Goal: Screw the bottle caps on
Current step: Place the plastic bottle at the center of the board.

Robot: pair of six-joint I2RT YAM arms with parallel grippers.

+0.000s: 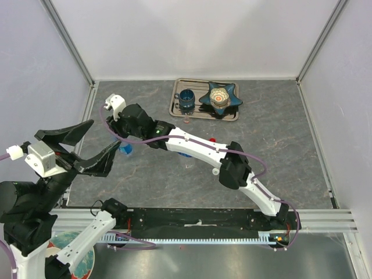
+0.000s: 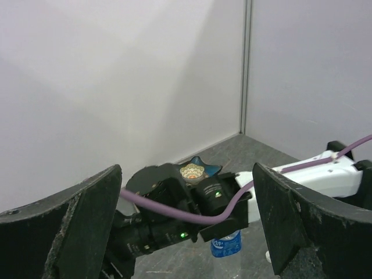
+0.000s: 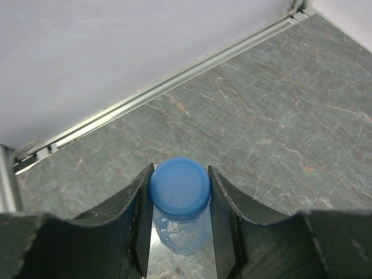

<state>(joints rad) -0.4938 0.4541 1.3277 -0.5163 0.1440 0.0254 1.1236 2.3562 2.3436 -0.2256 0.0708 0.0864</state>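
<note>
Blue cap point(image 3: 179, 189) gripped between right jaws (atop bottle point(image 3: 181, 235)).

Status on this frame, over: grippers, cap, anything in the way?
Left gripper open, empty. Right gripper shut on blue cap, cap atop bottle. Nothing seen blocking.

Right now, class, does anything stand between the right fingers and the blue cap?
Nothing visible does. The right fingers clamp the blue cap from both sides, and it sits on top of the bottle, with no gap showing.
</note>
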